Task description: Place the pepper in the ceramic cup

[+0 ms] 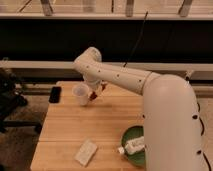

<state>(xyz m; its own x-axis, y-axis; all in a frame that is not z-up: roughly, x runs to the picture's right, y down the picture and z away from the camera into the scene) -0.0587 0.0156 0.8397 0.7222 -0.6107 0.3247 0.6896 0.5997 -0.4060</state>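
The white ceramic cup stands on the wooden table near its far left. My gripper hangs just to the right of the cup, at about rim height, at the end of the white arm reaching in from the right. A dark red pepper shows at the gripper, held close beside the cup's right rim and tilted. The gripper is shut on the pepper.
A black phone lies at the table's far left edge. A white flat packet lies near the front. A green plate at the front right holds a white capped bottle. A dark chair stands left of the table.
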